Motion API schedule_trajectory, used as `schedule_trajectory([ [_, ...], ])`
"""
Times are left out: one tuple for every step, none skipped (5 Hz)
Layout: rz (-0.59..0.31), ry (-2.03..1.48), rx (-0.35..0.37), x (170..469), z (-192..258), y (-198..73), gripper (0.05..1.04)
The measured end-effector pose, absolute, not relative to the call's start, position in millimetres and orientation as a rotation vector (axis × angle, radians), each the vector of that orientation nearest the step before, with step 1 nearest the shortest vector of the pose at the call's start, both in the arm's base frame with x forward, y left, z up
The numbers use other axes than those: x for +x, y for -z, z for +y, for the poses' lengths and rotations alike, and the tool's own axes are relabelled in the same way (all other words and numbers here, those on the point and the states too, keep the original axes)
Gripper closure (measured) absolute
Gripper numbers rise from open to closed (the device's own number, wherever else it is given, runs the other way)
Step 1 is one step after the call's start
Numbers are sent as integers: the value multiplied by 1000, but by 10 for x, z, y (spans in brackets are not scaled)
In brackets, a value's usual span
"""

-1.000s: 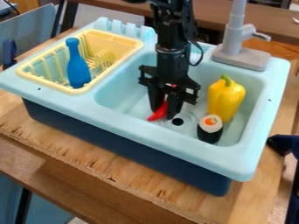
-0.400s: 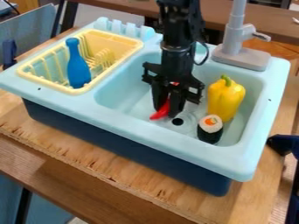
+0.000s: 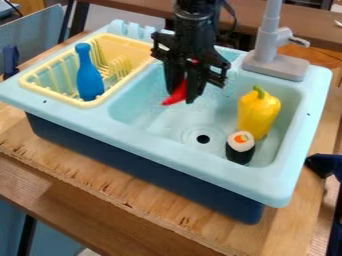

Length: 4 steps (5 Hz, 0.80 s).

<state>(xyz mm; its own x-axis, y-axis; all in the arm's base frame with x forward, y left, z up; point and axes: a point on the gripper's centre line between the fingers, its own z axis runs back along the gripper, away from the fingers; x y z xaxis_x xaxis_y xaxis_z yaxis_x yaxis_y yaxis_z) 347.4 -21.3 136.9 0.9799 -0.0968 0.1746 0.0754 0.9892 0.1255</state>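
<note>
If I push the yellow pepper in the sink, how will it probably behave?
The yellow pepper may tip, since it stands taller than wide. Its smooth, glossy skin could be slippery. The sushi roll close in front might stop it rolling that way.

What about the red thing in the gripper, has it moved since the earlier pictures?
Yes. The red object was close beside the sink's drain; now it's up and to the left of it.

Single fixed camera, above near side of light-blue plastic toy sink (image 3: 179, 161), slanting down toward grey plastic faucet (image 3: 274, 69) at far right; fairly close, whole basin framed.
</note>
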Motion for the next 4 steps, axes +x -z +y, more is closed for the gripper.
schedule_trajectory([
  [-162, 37, 115, 3343, -70, -1344, 753],
  [-133, 12, 88, 3265, -54, -1220, 753],
  [-135, -8, 62, 3253, -46, -1170, 753],
  [-149, -8, 55, 3276, -24, -1169, 753],
])
